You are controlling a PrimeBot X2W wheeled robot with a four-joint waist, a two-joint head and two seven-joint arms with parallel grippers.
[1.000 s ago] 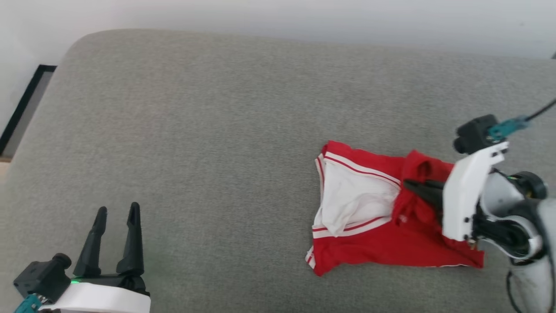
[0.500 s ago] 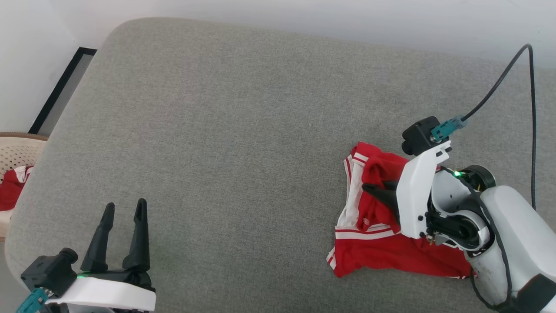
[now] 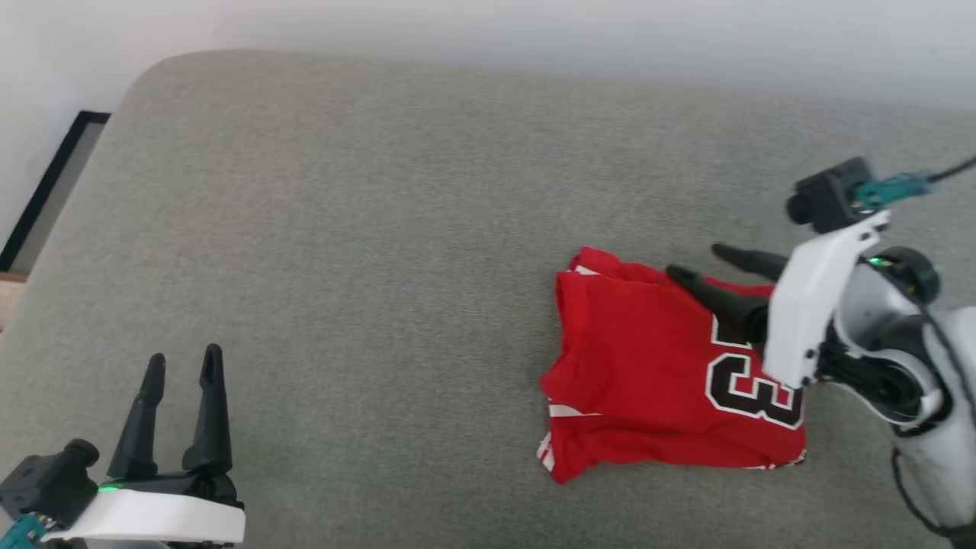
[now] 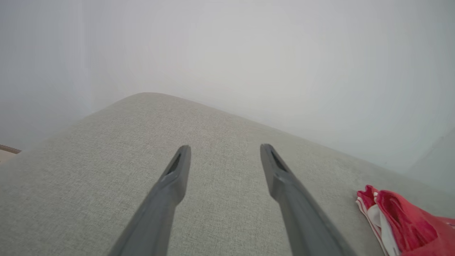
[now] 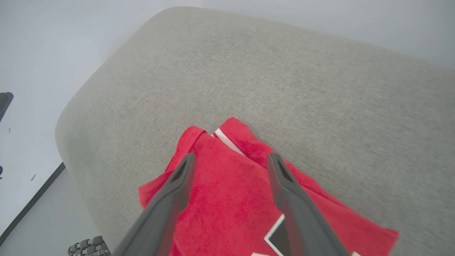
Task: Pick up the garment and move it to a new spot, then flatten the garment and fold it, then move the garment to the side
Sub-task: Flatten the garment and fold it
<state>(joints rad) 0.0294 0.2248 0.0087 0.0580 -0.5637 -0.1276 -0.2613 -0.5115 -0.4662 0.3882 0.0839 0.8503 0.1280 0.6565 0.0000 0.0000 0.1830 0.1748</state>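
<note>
Lying folded into a compact red block on the right half of the grey cushion (image 3: 381, 229), the garment (image 3: 648, 366) looks past flattening and folding (a black number faces up); moving it aside seems to be what is left. The right gripper (image 3: 694, 260) hovers over its far edge, fingers spread wide, holding nothing. The left gripper (image 3: 184, 354), also wide and empty, sits well apart.

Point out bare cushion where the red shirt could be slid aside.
Bare grey cushion stretches from the garment leftward to the left gripper, and behind the garment to the wall. Crowded at the right, where the right gripper hangs open over its edge.
</note>
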